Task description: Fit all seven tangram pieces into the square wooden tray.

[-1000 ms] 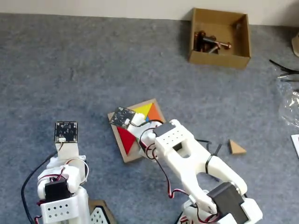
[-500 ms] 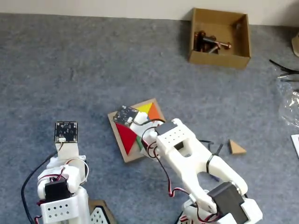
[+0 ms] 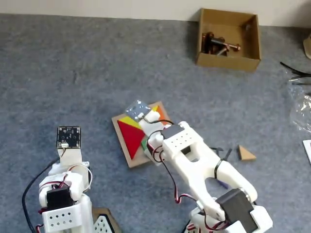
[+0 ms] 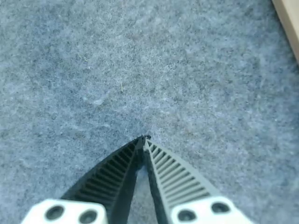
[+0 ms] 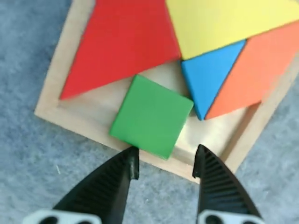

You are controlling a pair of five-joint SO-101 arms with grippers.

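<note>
At the middle of the table, nearer its near edge — the square wooden tray (image 3: 127, 160) lies on grey carpet, turned at an angle to the table's edges.

Tray contents, right wrist view:
- red triangle (image 5: 124, 44), large, along one side of the tray (image 5: 51, 100)
- yellow triangle (image 5: 224, 21), large, edge to edge with the red
- blue triangle (image 5: 208, 77), small, wedged between yellow and orange piece (image 5: 254, 70)
- green square (image 5: 152, 114), tilted, not flush with its neighbours; one corner touches the red, another touches the blue, and the edge nearest the gripper seems to overlap the tray's rim. Bare wood shows on either side of it.

Right gripper (image 5: 167, 163): jaws moderately apart, holding nothing, poised just outside the tray's rim with the green square between and slightly beyond the tips.

Left gripper (image 4: 144, 140): jaws closed tip to tip, nothing in them, over bare carpet towards the table's near left corner, well apart from the tray.

Off the tray — a small plain wooden triangle (image 3: 246, 154) lies on the carpet towards the right edge.

Far edge, right of centre: cardboard box (image 3: 226, 62) with copper-coloured items inside.
</note>
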